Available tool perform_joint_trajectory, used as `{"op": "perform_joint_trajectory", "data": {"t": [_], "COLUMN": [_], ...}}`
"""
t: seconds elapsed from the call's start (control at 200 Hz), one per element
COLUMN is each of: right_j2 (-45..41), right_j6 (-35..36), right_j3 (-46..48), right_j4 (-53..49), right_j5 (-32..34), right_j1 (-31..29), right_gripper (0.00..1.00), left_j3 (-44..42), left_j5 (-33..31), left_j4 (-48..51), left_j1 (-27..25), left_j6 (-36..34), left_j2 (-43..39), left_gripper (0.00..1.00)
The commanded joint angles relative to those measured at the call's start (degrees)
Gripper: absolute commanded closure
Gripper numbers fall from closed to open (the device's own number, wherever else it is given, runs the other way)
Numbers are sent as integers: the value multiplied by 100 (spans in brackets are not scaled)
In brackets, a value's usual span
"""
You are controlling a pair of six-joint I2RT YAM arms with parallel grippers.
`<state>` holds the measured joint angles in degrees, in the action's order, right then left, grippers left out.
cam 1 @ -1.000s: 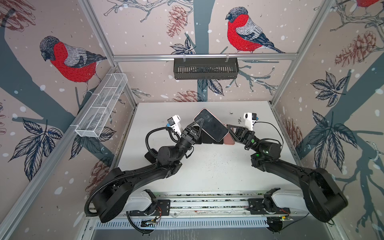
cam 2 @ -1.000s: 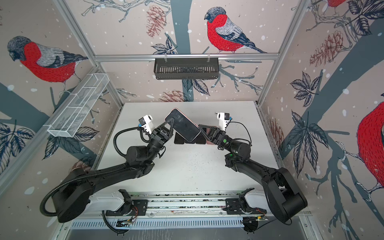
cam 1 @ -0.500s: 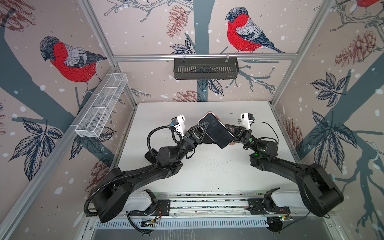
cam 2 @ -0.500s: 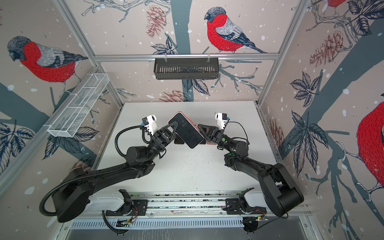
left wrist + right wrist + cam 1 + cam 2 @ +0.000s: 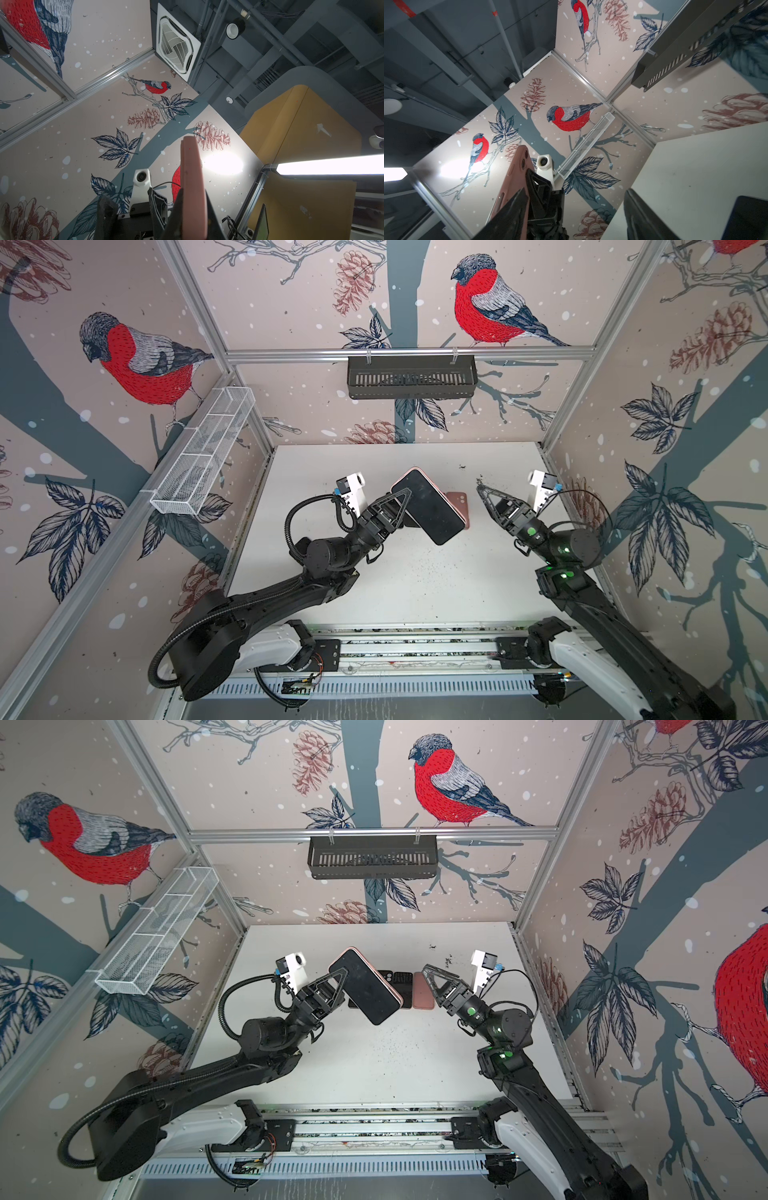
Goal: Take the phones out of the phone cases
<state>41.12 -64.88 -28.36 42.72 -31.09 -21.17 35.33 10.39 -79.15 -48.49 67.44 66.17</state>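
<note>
The phone (image 5: 432,508) (image 5: 368,988) shows a black screen and sits in a pink phone case (image 5: 191,176), whose rim shows round its edges. It hangs tilted above the table in both top views. My left gripper (image 5: 405,497) (image 5: 338,977) is shut on the phone's front and the case's back near one end. In the right wrist view the case's back (image 5: 517,176) with its camera holes faces me. My right gripper (image 5: 484,493) (image 5: 430,973) (image 5: 571,207) stands open to the right of the phone, apart from it and holding nothing.
On the white table (image 5: 415,580), under and behind the raised phone, lie a pink flat item (image 5: 459,508) (image 5: 424,990) and dark phone-like items (image 5: 401,986). A black basket (image 5: 409,377) hangs on the back wall. A wire basket (image 5: 203,456) hangs on the left wall.
My right gripper was shut at the phone's right end. It has opened and drawn back to the right. The left gripper still holds the cased phone and has shifted it slightly.
</note>
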Motion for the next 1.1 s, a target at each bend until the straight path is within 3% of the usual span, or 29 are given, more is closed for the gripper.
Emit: {"op": "perform_joint_trajectory", "data": {"t": [0.0, 0.18, 0.41, 0.72, 1.096], "right_j2": [-244, -266, -131, -122, -801], "right_j6": [764, 659, 993, 907, 1031], "right_j3": [63, 291, 364, 575, 941], "right_j4": [-1045, -376, -166, 46, -260], "right_j5": [-17, -647, -271, -247, -295], "right_j1": [7, -320, -1288, -1342, -1344], "right_gripper": [22, 22, 22, 24, 23], "left_j3": [257, 385, 391, 229, 169], "left_j5": [-205, -217, -141, -204, -312], "left_j4": [1216, 1631, 1307, 1129, 1234], "left_j1": [-2, -3, -3, 6, 12], "left_j6": [-275, -328, -174, -165, -260], "left_j2": [-277, -343, -55, -102, -201], "left_gripper": [100, 100, 100, 100, 100]}}
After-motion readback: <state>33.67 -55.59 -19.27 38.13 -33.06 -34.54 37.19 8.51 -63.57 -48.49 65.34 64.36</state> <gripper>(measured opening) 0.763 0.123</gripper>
